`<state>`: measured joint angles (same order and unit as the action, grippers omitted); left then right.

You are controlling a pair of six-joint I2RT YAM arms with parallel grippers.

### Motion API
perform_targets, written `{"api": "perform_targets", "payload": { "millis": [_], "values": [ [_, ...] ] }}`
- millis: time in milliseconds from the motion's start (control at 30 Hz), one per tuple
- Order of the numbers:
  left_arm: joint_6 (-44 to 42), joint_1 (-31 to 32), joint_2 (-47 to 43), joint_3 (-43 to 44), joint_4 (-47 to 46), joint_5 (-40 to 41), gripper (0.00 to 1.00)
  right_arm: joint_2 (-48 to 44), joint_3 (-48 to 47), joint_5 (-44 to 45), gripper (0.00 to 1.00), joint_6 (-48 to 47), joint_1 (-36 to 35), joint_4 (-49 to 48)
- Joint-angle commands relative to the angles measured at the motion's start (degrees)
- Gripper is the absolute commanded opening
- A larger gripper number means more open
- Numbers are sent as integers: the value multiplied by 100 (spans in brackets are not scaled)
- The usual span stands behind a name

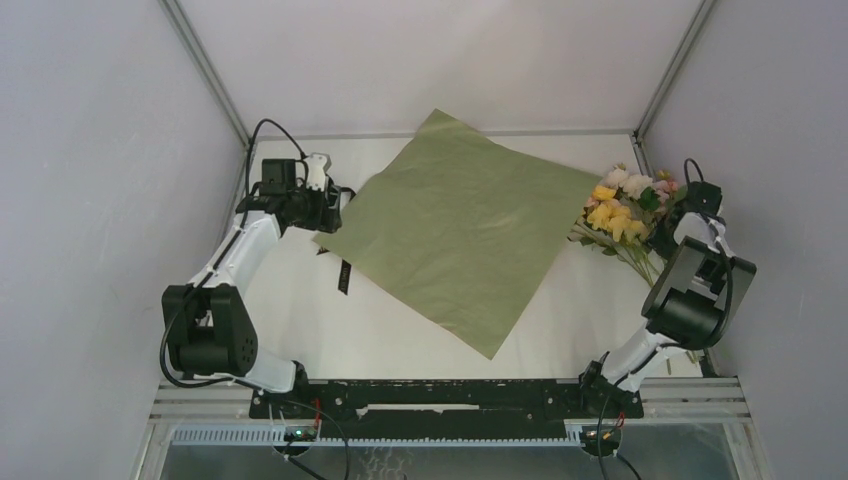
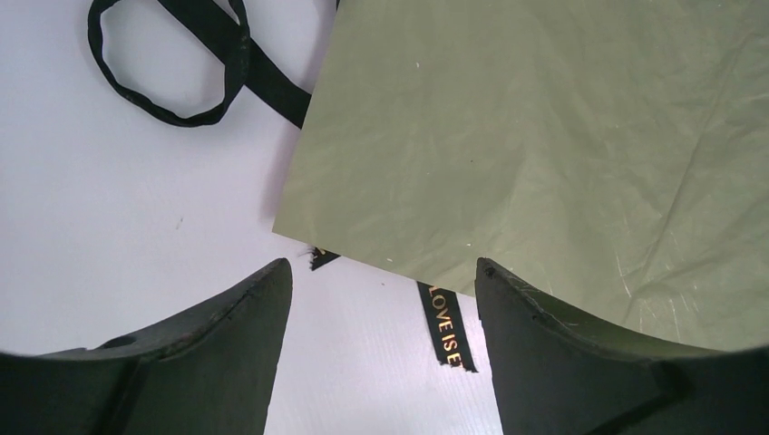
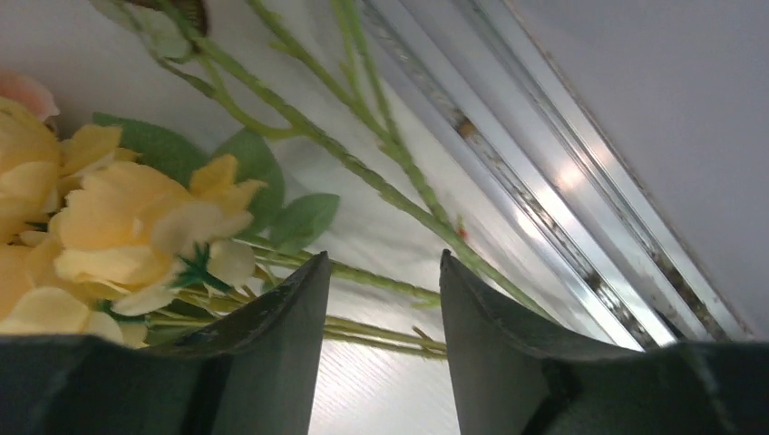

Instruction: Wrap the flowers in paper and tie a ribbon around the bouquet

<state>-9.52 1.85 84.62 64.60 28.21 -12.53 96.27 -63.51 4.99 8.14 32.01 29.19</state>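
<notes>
**Green sheet spread flat, flowers off at the right edge**

The paper (image 1: 460, 230) (image 2: 544, 154) lies open on the white table (image 1: 330, 330), olive-green face up and turned like a diamond. Its far corner reaches the back wall.

The left gripper (image 1: 326, 212) (image 2: 381, 272) hangs over the sheet's left corner with its jaws spread wide and nothing between them.

The black ribbon (image 1: 344, 275) (image 2: 447, 331) runs under that left edge. A loose loop lies on the bare table beside the sheet, and the end with gold lettering pokes out from beneath it.

The flowers (image 1: 620, 210) (image 3: 136, 217) lie on the table well to the right, just off the paper's right corner. The blooms point away from the arms and the stems trail back along the aluminium rail (image 3: 544, 199).

The right gripper (image 1: 664, 236) (image 3: 385, 263) sits low over the stems. Its jaws stand apart, with thin green stems crossing the gap behind the fingers, and I see no pinch.
</notes>
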Motion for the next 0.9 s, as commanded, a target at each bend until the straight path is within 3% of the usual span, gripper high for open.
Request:
{"api": "perform_targets", "payload": {
  "millis": [0, 267, 633, 867],
  "values": [
    [-77, -35, 16, 351, 158, 114, 78, 182, -336, -28, 60, -640, -467, -691],
    [-202, -35, 289, 544, 398, 407, 78, 1360, -1625, 417, 63, -1101, -942, -153],
    [-230, -39, 721, 834, 580, 506, 78, 1451, -1894, 1349, 58, -1384, -892, -92],
    [-266, -38, 754, 836, 590, 507, 78, 1814, -2120, 1134, 58, -1568, -881, -10]
  ]
}}
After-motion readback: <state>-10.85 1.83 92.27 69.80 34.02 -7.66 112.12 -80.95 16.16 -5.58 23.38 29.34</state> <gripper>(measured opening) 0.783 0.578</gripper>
